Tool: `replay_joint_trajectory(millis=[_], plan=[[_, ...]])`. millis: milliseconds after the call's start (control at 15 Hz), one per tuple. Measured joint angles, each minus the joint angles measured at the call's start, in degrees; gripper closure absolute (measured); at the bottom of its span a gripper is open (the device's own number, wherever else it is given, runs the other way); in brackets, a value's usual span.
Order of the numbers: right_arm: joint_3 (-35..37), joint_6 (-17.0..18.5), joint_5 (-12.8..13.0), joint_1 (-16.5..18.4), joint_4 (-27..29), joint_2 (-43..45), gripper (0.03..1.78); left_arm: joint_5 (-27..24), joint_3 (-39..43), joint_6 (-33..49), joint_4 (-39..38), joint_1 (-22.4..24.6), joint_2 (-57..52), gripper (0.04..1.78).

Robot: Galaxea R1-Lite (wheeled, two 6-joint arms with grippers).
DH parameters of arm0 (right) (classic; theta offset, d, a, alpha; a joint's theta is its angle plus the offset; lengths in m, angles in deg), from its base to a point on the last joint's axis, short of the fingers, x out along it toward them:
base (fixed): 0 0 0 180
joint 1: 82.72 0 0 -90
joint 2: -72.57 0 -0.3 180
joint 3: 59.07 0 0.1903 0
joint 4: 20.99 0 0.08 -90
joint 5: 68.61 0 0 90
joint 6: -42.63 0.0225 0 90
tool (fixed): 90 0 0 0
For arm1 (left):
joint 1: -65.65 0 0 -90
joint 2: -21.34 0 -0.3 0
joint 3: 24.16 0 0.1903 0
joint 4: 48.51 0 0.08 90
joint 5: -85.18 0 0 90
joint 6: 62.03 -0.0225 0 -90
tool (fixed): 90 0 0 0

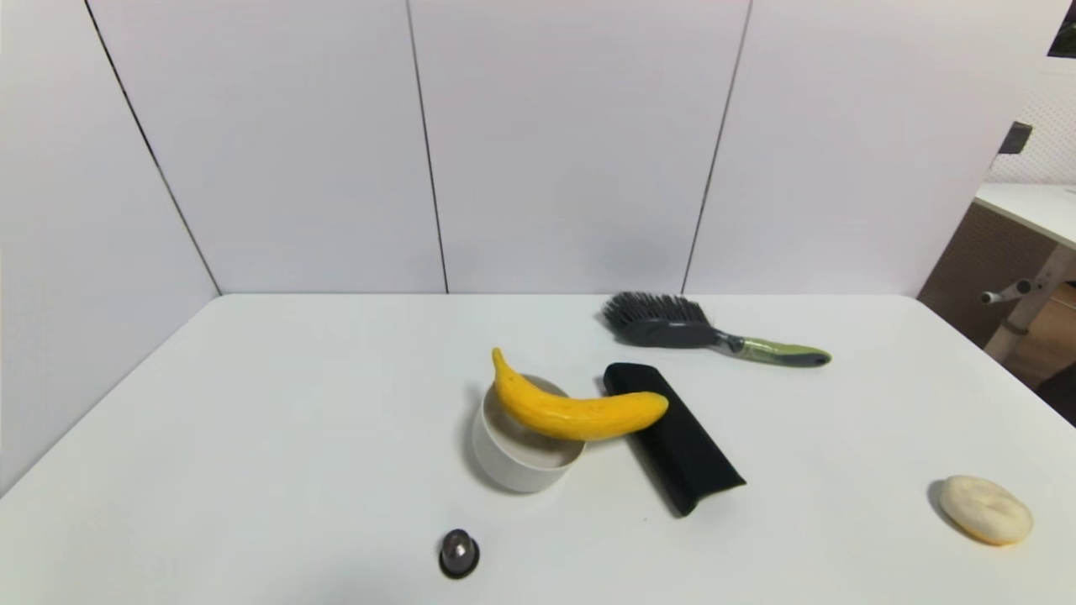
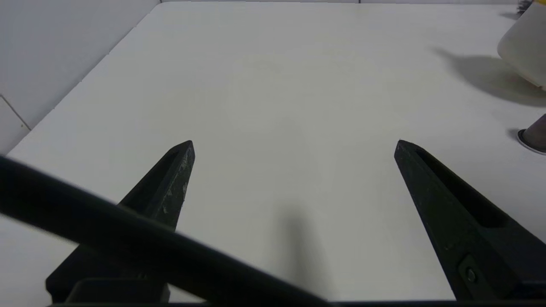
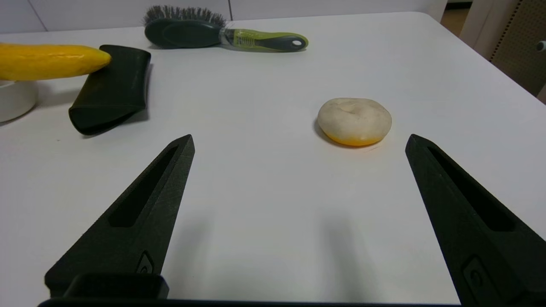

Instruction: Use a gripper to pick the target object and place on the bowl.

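1. Both grippers out of head view; left gripper [image 2: 294, 145] and right gripper [image 3: 298, 140] spread apart, empty, over the white table [image 1: 252, 437].
2. Smooth curved banana [image 1: 572, 409] lies across matte round bowl [image 1: 521, 462], tip overhanging black folded pouch [image 1: 677, 437].
3. Bowl cut off in wrist views.

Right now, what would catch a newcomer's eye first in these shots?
The yellow banana at the table's middle, lying across the rim of the white bowl, its far end over a black case. Next, the hairbrush farther back and the pale bun on the right. Both grippers, left gripper and right gripper, hang open over bare table.
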Motion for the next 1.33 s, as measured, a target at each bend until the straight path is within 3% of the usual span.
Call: replay_joint_trajectory(millis=[1333], plan=[[-0.01,-0.05,0.0,0.0,0.0,0.0,0.1,0.18,0.0,0.76,0.0,0.0,0.02,0.13]])
